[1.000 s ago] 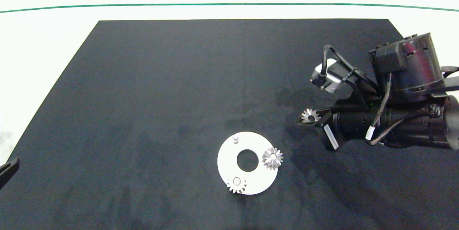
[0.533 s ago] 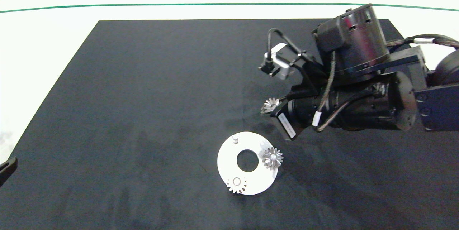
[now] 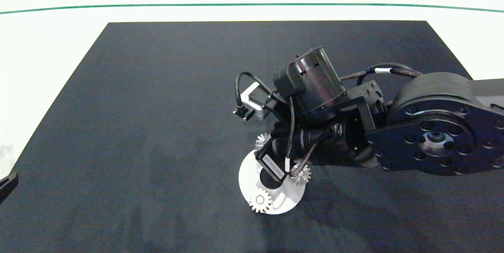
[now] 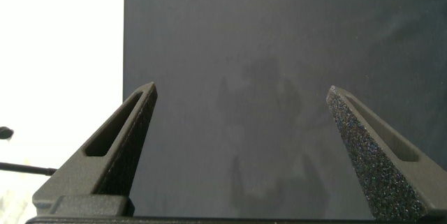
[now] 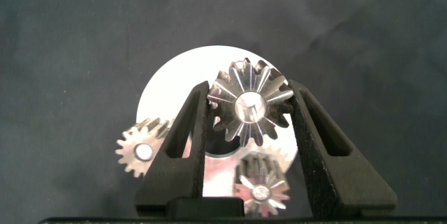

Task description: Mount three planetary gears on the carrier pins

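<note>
a: from the head view, we count two planetary gears seated on the white disc [image 3: 252, 174]: one [image 3: 260, 201] at its near edge, one [image 3: 301, 174] at its right edge. our right gripper [image 3: 263, 147] is over the disc's far edge with the third gear [image 3: 261, 141].

b: left wrist view: our left gripper [image 4: 241, 123] is spread, holding nothing, parked over the mat's [image 4: 279, 42] left edge.

a: right wrist view: the third gear [image 5: 248, 107] is pinched between our fingers [image 5: 192, 126], above the disc [image 5: 174, 84]. we judge one pin remains, hidden here.

Silver ribbed gears [image 5: 249, 107], white disc [image 3: 246, 174], black mat [image 3: 157, 107], dark grey end effector [image 5: 249, 116]
</note>
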Robot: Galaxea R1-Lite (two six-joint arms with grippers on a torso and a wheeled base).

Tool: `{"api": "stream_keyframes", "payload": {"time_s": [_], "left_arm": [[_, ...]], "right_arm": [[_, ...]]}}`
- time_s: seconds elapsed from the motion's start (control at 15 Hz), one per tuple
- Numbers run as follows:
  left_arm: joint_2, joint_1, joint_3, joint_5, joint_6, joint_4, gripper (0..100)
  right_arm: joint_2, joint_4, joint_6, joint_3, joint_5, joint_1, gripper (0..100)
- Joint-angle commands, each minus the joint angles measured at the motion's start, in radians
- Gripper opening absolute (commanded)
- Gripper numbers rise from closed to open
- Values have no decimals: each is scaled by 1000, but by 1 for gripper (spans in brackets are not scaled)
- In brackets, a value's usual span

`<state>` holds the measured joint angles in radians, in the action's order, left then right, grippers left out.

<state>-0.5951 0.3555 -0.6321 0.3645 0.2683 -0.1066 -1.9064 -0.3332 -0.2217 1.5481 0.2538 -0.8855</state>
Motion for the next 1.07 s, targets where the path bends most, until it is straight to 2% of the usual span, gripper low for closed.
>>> {"api": "stream_keyframes", "payload": {"time_s": [0.07,1.07], "left_arm": [[-2,0,0,2,2,-1,100],[-2,-1,-6,2,2,1,100]], "right_arm": [[-16,-4,-2,6,1,-1,7],[-91,-4,2,49,1,23,7]]}}
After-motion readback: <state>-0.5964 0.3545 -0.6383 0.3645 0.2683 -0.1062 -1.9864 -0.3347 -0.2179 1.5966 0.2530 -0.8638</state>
